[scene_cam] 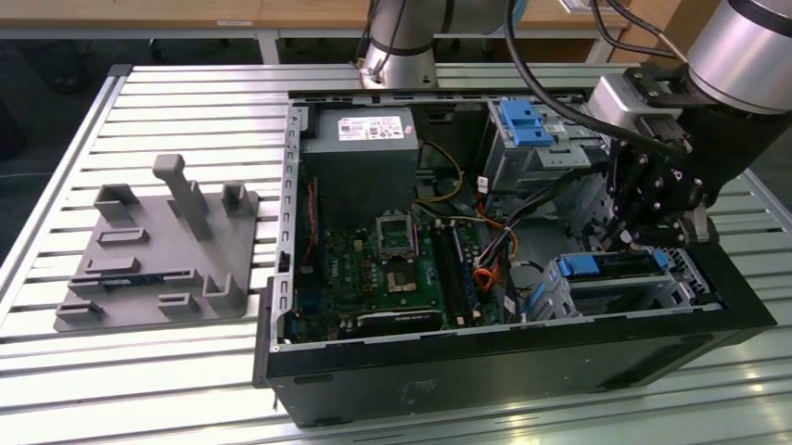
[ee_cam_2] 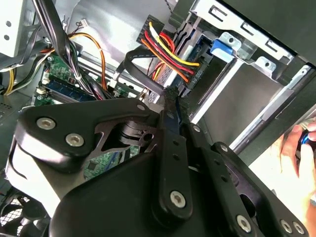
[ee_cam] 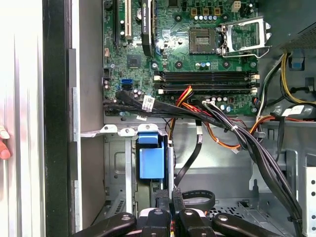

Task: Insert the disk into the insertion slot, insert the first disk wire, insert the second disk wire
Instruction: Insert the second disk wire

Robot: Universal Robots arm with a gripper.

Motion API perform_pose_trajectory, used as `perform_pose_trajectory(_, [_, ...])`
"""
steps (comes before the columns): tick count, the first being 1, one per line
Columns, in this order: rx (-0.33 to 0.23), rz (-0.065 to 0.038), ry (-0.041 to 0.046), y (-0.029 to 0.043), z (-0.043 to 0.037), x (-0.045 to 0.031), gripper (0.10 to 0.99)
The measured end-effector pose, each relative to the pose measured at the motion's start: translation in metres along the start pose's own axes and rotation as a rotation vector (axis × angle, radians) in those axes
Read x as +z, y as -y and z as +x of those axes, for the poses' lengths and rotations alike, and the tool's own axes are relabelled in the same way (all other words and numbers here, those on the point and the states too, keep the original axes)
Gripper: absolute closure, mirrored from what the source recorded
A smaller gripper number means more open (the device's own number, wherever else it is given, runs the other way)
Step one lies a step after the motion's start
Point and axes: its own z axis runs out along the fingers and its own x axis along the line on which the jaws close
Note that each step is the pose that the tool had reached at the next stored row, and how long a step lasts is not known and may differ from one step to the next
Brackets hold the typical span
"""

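Arm: the robot arm comes in from the far right of the exterior view and reaches down into the open computer case, over its right-hand near corner.
Gripper: the gripper hangs just above the drive bay; in the second wrist view its black fingers stand close together, pinched on a dark plug at their tips.
Plug wires: red, yellow and orange wires run into a dark connector just beyond the fingertips, next to the end of the drive.
Disk: the disk sits inside the insertion slot, its blue carrier showing at the slot's left end in the exterior view; in the first wrist view the blue carrier tab lies just ahead of the gripper.
Insertion slot: the insertion slot is the silver-grey metal bay at the near right of the case, with the disk already in it.
Taller bay: a second metal bay with a blue latch stands at the far right of the case, well apart from the gripper.
Board: the green circuit board fills the case's left half; black cable bundles cross between it and the bay.
Tray: a grey fixture tray lies on the slatted table, left of the case.
Person: fingers of a hand show outside the case wall in the second wrist view.
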Motion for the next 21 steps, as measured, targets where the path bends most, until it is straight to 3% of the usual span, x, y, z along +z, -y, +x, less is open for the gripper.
perform_pose_trajectory(21, [0.011, 0.000, 0.0001, 0.0035, 0.0066, 0.0010, 0.937])
